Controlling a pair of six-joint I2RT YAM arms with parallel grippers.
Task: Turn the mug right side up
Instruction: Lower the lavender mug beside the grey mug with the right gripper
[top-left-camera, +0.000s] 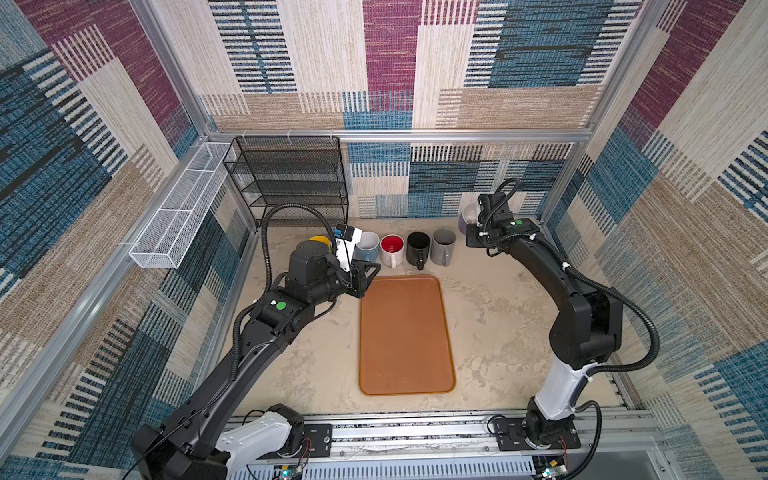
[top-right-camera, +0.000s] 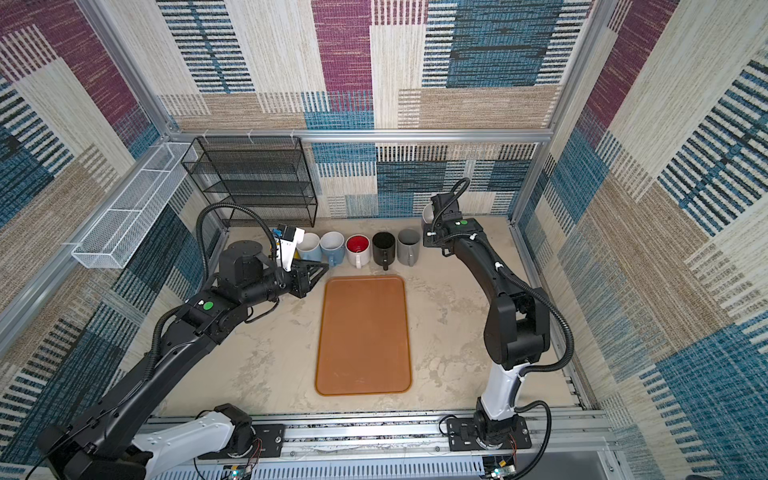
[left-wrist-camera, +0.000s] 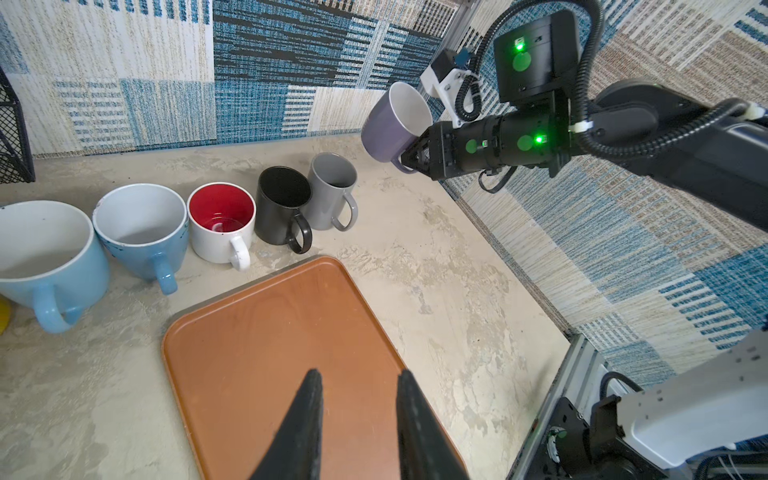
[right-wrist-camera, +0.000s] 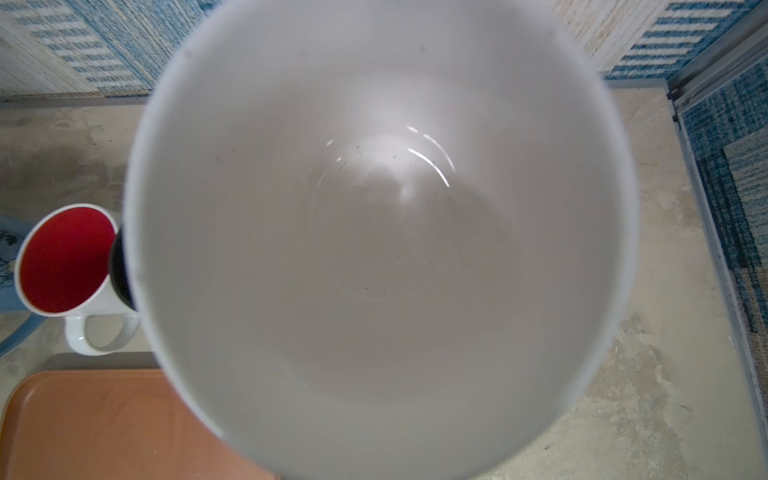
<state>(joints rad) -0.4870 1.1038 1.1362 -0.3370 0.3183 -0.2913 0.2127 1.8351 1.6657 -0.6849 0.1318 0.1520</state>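
Left wrist view: the purple mug (left-wrist-camera: 392, 124) is up in the air, tipped, just past the grey mug (left-wrist-camera: 332, 195) at the end of the row
Right jaws: pinched tight on the purple mug's handle
Left jaws: a little way open, holding nothing, over the brown tray (left-wrist-camera: 270, 332)
Row of mugs (left-wrist-camera: 220, 220): six stand mouth up on the tabletop (top-left-camera: 498, 311), just behind the tray
Right wrist view: the purple mug's white inside fills almost all of it
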